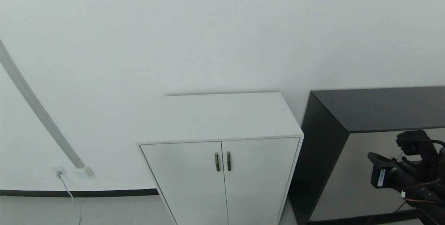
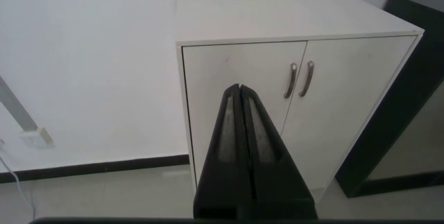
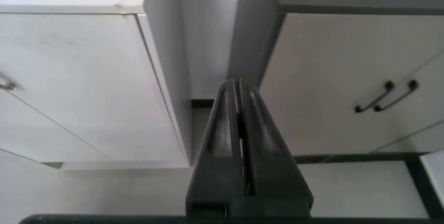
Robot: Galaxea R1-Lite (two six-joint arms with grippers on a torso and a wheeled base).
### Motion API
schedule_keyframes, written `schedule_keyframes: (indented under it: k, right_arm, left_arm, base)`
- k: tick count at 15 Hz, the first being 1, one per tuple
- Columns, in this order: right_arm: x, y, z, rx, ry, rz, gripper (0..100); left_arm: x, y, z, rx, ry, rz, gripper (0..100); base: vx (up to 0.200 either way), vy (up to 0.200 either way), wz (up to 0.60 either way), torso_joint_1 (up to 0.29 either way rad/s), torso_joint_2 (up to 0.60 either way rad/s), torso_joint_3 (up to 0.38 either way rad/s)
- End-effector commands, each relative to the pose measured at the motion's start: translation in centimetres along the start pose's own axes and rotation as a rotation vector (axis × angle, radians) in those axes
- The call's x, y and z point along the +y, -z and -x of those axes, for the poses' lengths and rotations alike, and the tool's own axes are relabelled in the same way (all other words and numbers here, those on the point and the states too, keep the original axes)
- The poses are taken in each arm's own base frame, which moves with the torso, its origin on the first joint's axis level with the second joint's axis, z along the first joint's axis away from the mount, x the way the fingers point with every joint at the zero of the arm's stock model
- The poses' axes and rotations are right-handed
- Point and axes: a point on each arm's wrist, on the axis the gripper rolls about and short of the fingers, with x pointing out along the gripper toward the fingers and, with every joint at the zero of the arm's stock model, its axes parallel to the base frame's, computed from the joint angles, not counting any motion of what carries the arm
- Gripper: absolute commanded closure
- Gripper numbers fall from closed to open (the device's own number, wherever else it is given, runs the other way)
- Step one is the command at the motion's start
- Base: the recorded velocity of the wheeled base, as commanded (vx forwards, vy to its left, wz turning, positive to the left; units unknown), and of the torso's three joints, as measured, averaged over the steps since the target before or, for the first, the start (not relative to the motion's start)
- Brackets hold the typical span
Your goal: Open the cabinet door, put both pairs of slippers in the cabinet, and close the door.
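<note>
The white cabinet (image 1: 222, 127) stands against the wall with both doors shut. Its two metal handles (image 1: 222, 161) sit side by side at the middle seam. In the left wrist view my left gripper (image 2: 240, 89) is shut with nothing in it, held in front of the cabinet's left door (image 2: 236, 71), some way off it. My right gripper (image 3: 240, 85) is shut and empty too, pointing at the gap between the white cabinet's side (image 3: 166, 78) and the dark cabinet. My right arm (image 1: 406, 176) shows low at the right of the head view.
A black cabinet (image 1: 379, 106) with a grey front and a pair of handles (image 3: 385, 96) stands close to the right of the white one. A wall socket with a cable (image 1: 59, 174) and a slanted conduit (image 1: 34, 103) are on the left. Bare floor (image 2: 104, 196) lies in front.
</note>
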Motion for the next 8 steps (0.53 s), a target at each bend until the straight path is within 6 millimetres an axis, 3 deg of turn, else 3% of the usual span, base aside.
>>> schedule_keyframes:
  k: [1, 4, 8]
  right_arm:
    - [-0.9, -0.4, 2.1, -0.040, 0.018, 0.006, 100]
    - [-1.3, -0.2, 3.8, -0.044, 0.022, 0.025, 100]
    - [-2.0, 0.3, 7.7, 0.031, -0.016, 0.035, 100]
  left_arm:
    - [0.0, 0.0, 0.0, 0.000, 0.000, 0.000, 100]
    - [0.0, 0.0, 0.0, 0.000, 0.000, 0.000, 100]
    - [0.0, 0.0, 0.0, 0.000, -0.002, 0.002, 100]
  base:
    - [0.000, 0.000, 0.00, 0.000, 0.00, 0.000]
    - [0.000, 0.000, 0.00, 0.000, 0.00, 0.000]
    - [0.000, 0.000, 0.00, 0.000, 0.00, 0.000]
